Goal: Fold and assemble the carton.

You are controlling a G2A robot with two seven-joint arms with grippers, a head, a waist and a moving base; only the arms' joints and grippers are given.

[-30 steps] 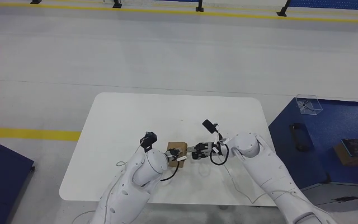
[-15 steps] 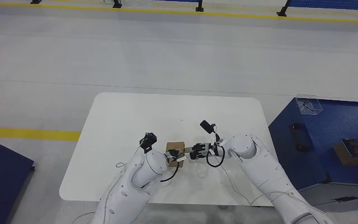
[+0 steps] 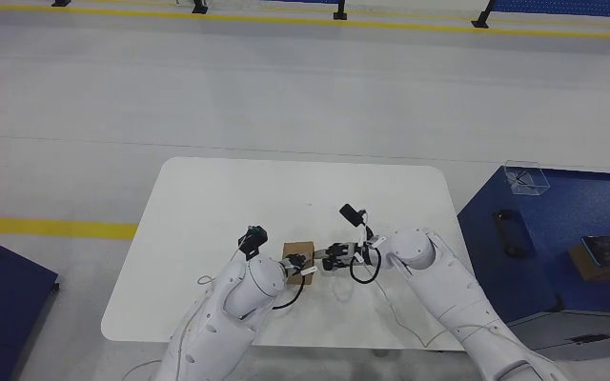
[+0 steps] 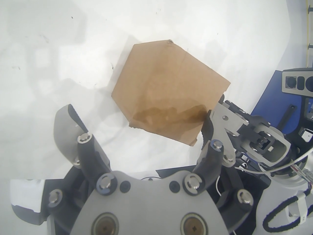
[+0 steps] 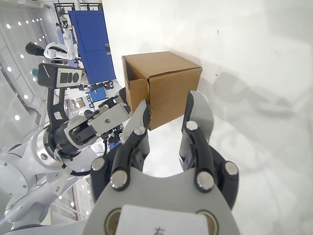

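A small brown carton (image 3: 298,252) stands on the white table (image 3: 210,219), near its front middle. In the right wrist view the carton (image 5: 168,79) has a closed top, and a flap on one side stands slightly ajar. My right gripper (image 5: 168,112) is open, its fingers on either side of the carton's near lower corner. My left gripper (image 4: 138,123) is open wide just short of the carton (image 4: 168,86). The carton's near edge lies between the fingertips (image 4: 69,121). The two grippers meet at the same end of the carton.
The table's front edge runs just behind both arms. Blue cabinets (image 3: 543,238) stand off the table's right side, with a clear box (image 3: 525,178) on top. A wide stretch of white tabletop lies beyond and to the left of the carton.
My right gripper has slid a little to the left, up against the carton. The carton has nudged slightly left with it, and my left gripper has stayed still.
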